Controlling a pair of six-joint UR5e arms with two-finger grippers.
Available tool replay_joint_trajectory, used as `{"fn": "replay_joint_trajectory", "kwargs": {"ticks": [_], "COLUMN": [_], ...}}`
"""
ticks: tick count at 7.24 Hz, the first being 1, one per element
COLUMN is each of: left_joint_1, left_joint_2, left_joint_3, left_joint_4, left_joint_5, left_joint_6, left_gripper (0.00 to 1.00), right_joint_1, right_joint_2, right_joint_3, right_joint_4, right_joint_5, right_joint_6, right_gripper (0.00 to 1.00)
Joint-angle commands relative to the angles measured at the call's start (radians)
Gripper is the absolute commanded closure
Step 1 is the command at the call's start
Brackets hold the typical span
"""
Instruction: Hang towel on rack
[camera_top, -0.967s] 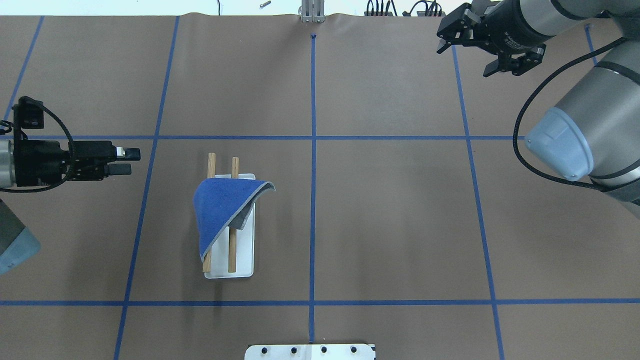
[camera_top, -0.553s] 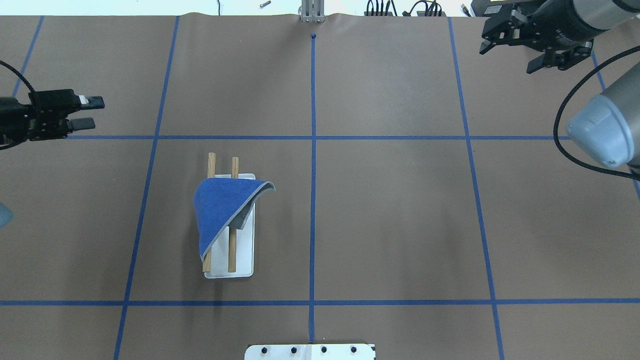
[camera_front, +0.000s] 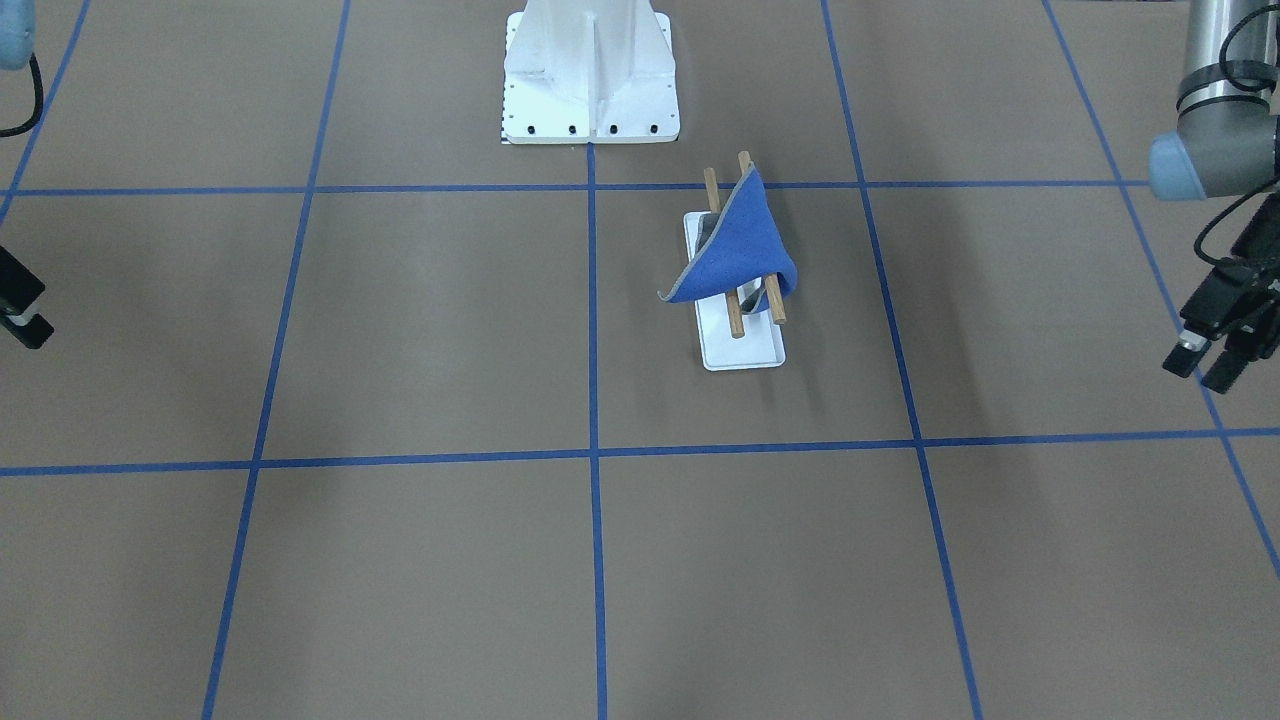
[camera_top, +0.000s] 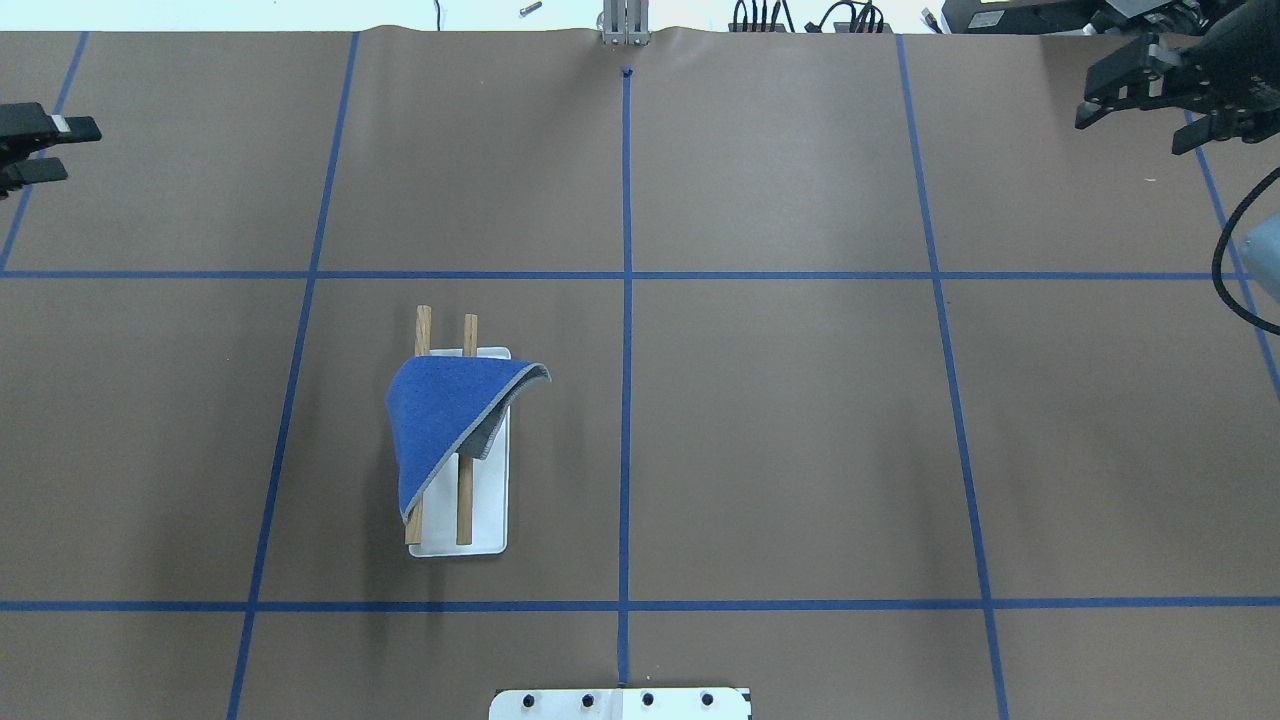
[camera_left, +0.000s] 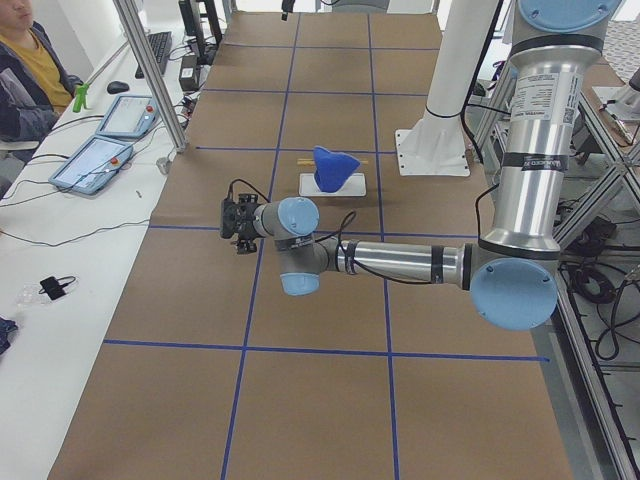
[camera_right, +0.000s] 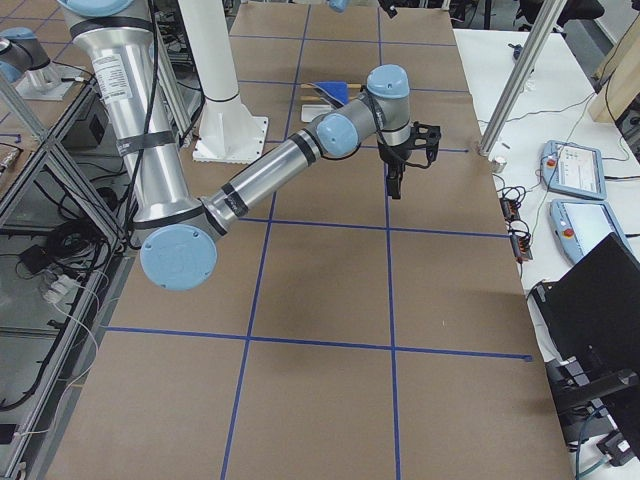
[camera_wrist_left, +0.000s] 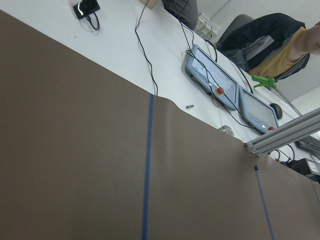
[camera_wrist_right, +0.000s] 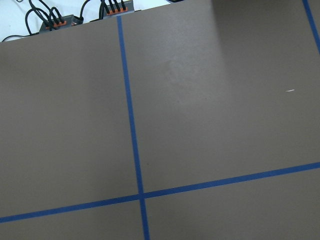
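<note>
L end effector (camera_top: 82, 150) hangs over the far L edge of the surface (camera_top: 800, 450), fingers spread w/ a clear gap and nothing btw them. R end effector (camera_top: 1130, 135) hangs over the far R corner, fingers spread wide, also empty. Towel (camera_top: 445, 420) is well apart from both. It sits closer to the robot's base than either end effector, and sideways btw the two, nearer the L one. It's draped across both rods of the rack (camera_top: 466, 505), blue face up. One corner sticks out in the air on the R end effector's side, past the white base plate (camera_top: 492, 520), w/ grey underside showing there. Another corner hangs down along the rod on the L end effector's side. Bare rod ends poke out from under the cloth at both ends. Rack stands upright on the surface, apart from the big white pedestal (camera_front: 590, 70), which is on the side away from both end effectors. Wrist cams show mostly brown surface w/ blue tape lines (camera_wrist_right: 130, 125). L wrist cam also catches a white desk w/ tablets (camera_wrist_left: 212, 82) past the edge.
</note>
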Motion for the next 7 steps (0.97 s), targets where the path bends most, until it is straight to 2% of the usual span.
{"fn": "replay_joint_trajectory", "kwargs": {"ticks": [1,4,6,7], "left_joint_1": [-0.079,-0.237,-0.297,-0.312], "left_joint_2": [0.003,-0.007,-0.047,-0.078], "left_joint_3": [0.016,0.006,0.0,-0.017], "left_joint_4": [0.15,0.5,0.75,0.896], "left_joint_5": [-0.004,-0.113,-0.331,-0.412], "left_joint_6": [0.302,0.794,0.817,0.819], "left_gripper": [0.02,0.02,0.02,0.02], "right_joint_1": [0.077,0.163,0.182,0.192], "right_joint_2": [-0.072,-0.112,-0.166,-0.183], "right_joint_3": [-0.012,-0.075,-0.075,-0.075], "right_joint_4": [0.0,0.0,0.0,-0.006], "right_joint_5": [0.023,0.078,0.106,0.117], "right_joint_6": [-0.166,-0.346,-0.4,-0.428], "right_gripper": [0.0,0.0,0.0,0.0]}}
